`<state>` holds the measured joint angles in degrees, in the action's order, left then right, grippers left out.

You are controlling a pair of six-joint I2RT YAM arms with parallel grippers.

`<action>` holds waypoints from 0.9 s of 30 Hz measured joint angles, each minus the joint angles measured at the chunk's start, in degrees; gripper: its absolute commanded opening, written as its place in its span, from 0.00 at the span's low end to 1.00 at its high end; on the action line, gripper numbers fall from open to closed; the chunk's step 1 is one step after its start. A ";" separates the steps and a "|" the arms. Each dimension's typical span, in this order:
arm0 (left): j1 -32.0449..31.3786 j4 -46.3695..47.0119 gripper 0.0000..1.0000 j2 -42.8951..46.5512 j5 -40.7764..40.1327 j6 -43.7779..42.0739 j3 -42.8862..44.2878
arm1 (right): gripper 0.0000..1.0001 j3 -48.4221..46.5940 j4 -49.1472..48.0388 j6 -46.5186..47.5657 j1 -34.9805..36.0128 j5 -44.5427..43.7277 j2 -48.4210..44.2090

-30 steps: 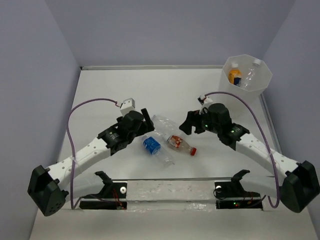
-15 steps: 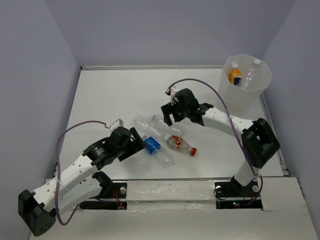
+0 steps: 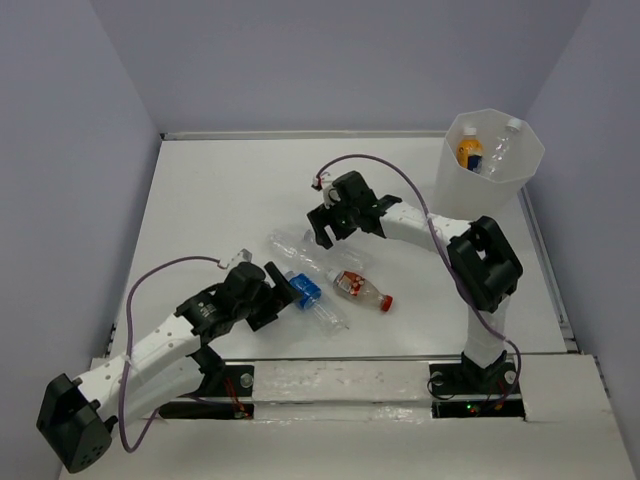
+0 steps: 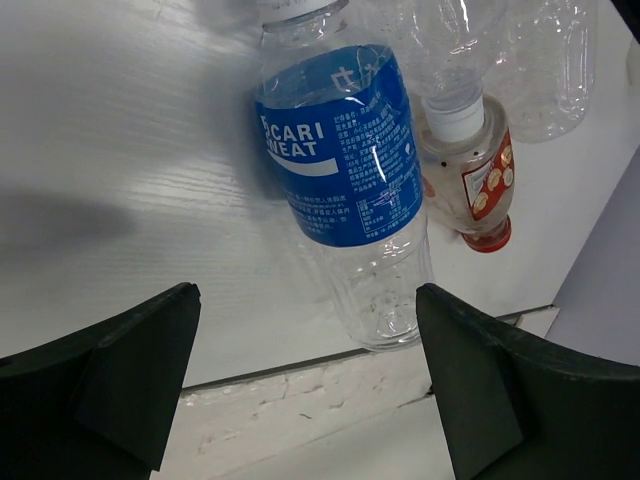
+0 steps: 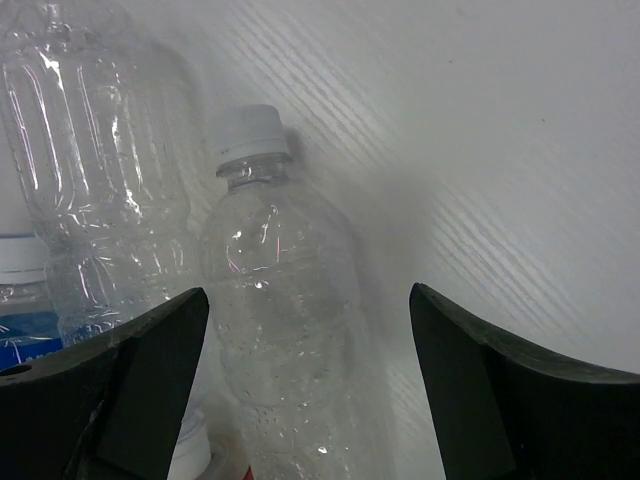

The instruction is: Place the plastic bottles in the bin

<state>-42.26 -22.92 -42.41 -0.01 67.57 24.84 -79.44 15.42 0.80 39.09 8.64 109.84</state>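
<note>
On the table lie a blue-labelled bottle (image 3: 304,291) (image 4: 345,160), a red-labelled bottle (image 3: 361,289) (image 4: 482,185) with a red cap, and two clear bottles (image 3: 300,248) (image 5: 95,160). My left gripper (image 3: 284,290) (image 4: 305,370) is open, and the blue-labelled bottle's base lies just ahead of its fingertips. My right gripper (image 3: 322,228) (image 5: 305,385) is open above a clear white-capped bottle (image 5: 285,300), a finger on each side, not closed on it. The bin (image 3: 482,196) stands at the back right, holding an orange bottle (image 3: 468,152) and a clear bottle (image 3: 500,148).
The table's near edge (image 4: 300,395) runs right behind the blue-labelled bottle's base. Purple cables (image 3: 170,270) loop over both arms. Grey walls close the table in on the left, back and right. The right arm stretches leftward past the bin.
The right arm swung left, away from the bin, to above the clear bottles. The left arm drew back toward the near edge, its gripper now beside the blue-labelled bottle. The bottles have not moved.
</note>
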 measured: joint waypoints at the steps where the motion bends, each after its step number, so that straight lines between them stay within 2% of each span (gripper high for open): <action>1: 0.00 0.76 0.99 -0.52 0.00 -0.02 0.00 | 0.87 -0.13 0.17 0.07 0.00 0.57 0.44; 6: 0.00 4.17 0.99 -4.74 -0.94 -0.52 0.00 | 0.86 -1.20 1.79 0.55 0.00 1.66 1.92; 12: 0.00 8.79 0.99 -8.07 -1.88 -0.61 -0.13 | 0.79 -4.85 2.49 1.14 0.00 -0.11 4.85; 18: 0.00 13.73 0.99 -8.94 -2.05 -0.57 -0.37 | 0.80 -8.07 3.82 2.95 0.00 -2.91 8.61; 20: 0.00 14.95 0.99 -10.16 -2.03 -0.61 -0.46 | 0.73 -8.85 4.20 3.56 0.00 -3.54 9.62; 21: 0.00 15.34 0.99 -10.82 -2.01 -0.63 -0.48 | 0.63 -9.01 4.57 4.00 0.00 -3.98 9.99; 23: 0.00 16.13 0.99 -12.33 -1.99 -0.70 -0.50 | 0.51 -9.03 5.22 4.46 0.00 -4.68 10.01; 25: 0.00 17.27 0.99 -14.36 -1.92 -1.03 -0.50 | 0.46 -9.53 5.51 4.83 0.00 -5.62 10.01; 27: 0.00 17.81 0.99 -15.78 -1.90 -1.18 -0.50 | 0.46 -9.77 5.60 5.18 0.00 -6.51 9.81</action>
<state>-42.26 -5.10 -58.19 -1.91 66.39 24.34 -89.21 21.02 5.98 39.09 2.13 119.66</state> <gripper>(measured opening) 0.989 0.647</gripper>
